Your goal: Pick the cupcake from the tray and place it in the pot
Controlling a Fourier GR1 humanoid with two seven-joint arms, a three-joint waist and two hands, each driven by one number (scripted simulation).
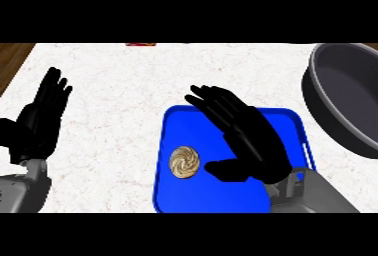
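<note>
Cupcake (184, 162) lies lower centre of frame on blue tray (284, 120). Right robot hand (251, 140) hovers beside it, fingers spread. Looks light, soft, crushable: you pinch its sides. Pot (325, 100) upper right.

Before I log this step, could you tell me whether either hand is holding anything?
Nothing is held: the right hand is open above the tray beside the cupcake.

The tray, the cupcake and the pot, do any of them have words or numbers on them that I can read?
No readable text anywhere.
Blue tray: plain, no words.
Cupcake: only a swirl on top, no letters.
Grey pot: no label showing.
Small red thing at the counter's far edge: too small to tell whether it carries any writing.
</note>
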